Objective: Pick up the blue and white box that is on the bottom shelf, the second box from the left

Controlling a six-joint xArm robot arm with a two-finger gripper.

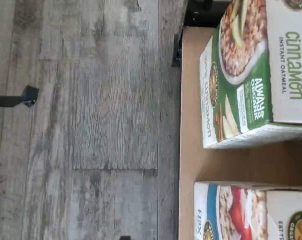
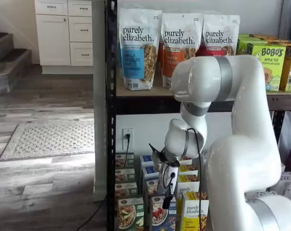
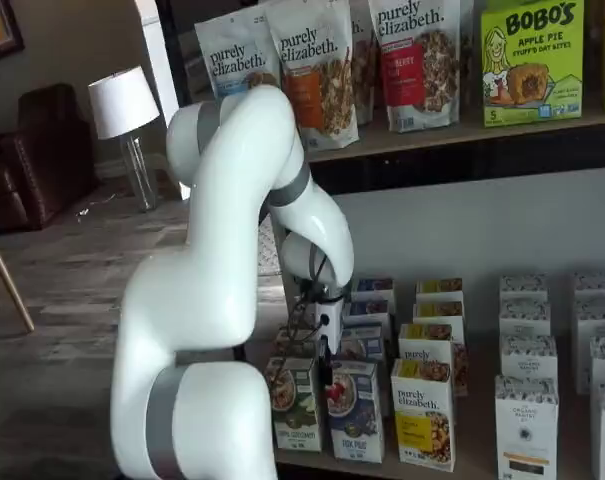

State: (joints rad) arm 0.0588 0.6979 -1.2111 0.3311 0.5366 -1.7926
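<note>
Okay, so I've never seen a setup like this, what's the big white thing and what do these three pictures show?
The white thing is a robot arm with jaws at its tip. Two pictures come from fixed cameras facing the shelves; the third, turned sideways, looks down from the wrist. The bottom shelf holds rows of cereal cartons. The jaws hang open over the front row, near the blue and white box, which stands between a green carton and a yellow carton. Nothing is held.
</note>
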